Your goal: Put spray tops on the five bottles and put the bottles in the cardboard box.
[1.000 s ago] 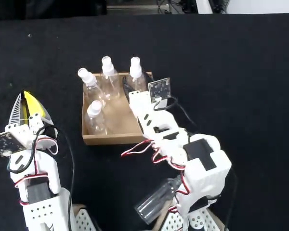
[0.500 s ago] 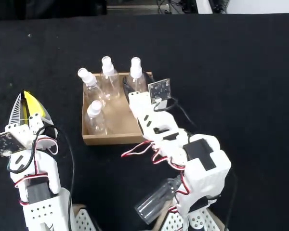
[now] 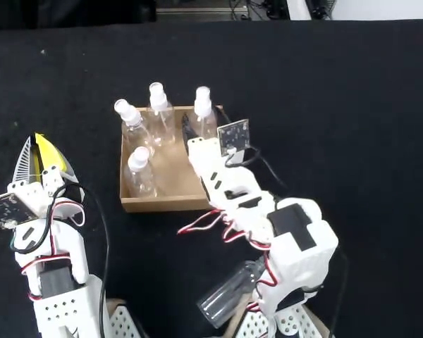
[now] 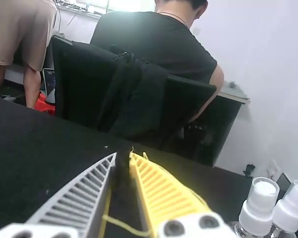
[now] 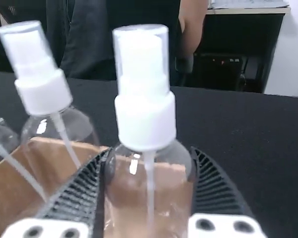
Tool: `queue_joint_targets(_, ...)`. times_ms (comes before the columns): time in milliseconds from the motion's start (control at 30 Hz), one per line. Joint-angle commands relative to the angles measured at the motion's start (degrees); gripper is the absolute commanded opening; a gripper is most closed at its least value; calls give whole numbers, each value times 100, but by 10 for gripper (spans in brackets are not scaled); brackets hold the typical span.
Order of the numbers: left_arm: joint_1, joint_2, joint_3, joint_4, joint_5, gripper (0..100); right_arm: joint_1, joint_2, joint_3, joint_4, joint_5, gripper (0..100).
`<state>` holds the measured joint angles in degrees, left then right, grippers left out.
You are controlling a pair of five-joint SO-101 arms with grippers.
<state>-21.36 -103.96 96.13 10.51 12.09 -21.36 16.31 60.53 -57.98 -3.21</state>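
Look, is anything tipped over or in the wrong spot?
Yes. One clear bottle lies on its side beside the right arm's base, outside the cardboard box where the other four bottles are.

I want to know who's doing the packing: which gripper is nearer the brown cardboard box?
Right. The right gripper is over the brown cardboard box's far right corner, opening around a clear spray bottle; the left gripper sits apart, off the box's left side.
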Motion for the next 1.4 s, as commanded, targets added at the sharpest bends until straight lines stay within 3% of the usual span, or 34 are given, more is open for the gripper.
queue_joint_targets(0,-75,-62,119,26,0,30,-79,-48,48,-132,35,233)
queue_joint_targets(800,-75,-62,119,26,0,30,-105,-576,295,-79,18,263)
queue_joint_targets(967,-75,-62,119,18,0,30,-105,-681,338,-79,0,354)
queue_joint_targets(1233,-75,-62,119,18,0,30,-176,-1068,295,-70,9,351)
queue_joint_targets(1367,-75,-62,119,18,0,30,-158,-1727,259,615,-9,351)
